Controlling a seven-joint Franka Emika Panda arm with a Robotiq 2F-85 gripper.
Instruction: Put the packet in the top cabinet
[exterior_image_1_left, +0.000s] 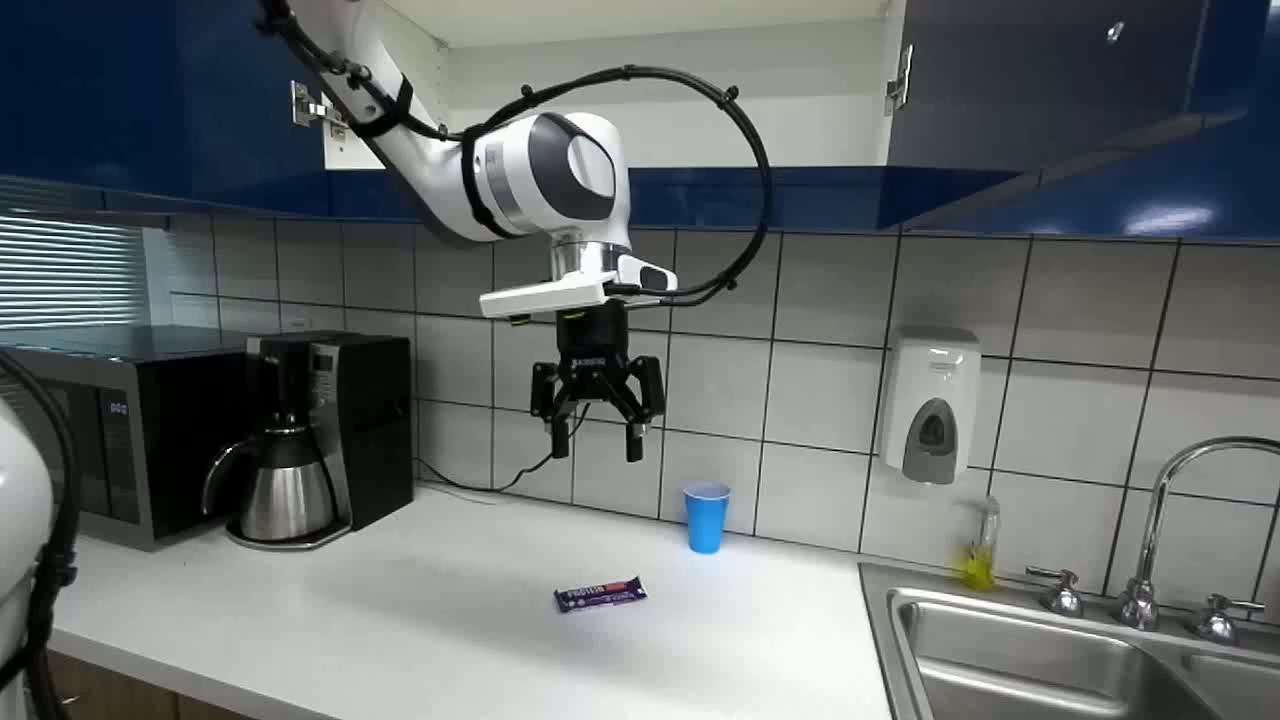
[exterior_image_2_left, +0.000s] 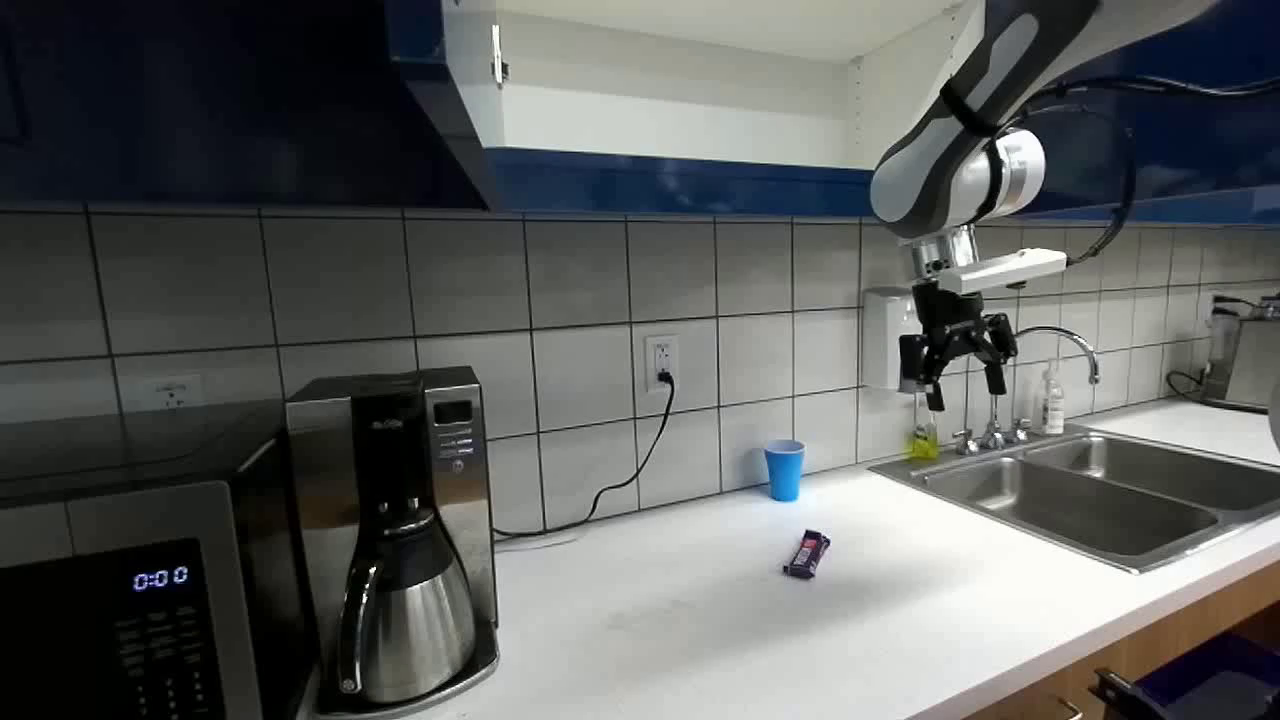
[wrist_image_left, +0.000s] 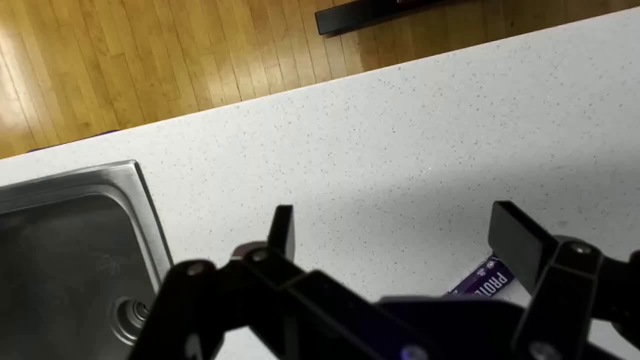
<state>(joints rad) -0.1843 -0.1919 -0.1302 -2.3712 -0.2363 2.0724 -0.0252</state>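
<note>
Gripper (exterior_image_1_left: 598, 448) spread wide, holding nothing. Packet (wrist_image_left: 483, 281) on counter (wrist_image_left: 350, 150), lower right in wrist view: best shift there, turn to straddle its narrow width, then descend.

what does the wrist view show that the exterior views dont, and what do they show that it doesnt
Only the wrist view shows the plank floor and the drain. Only the exterior views show the blue cup, the coffee maker, the white soap dispenser and the open top cabinet. All share the packet on the white counter, the sink and the hand, jaws apart; in the wrist view the hand hides part of the packet.
</note>
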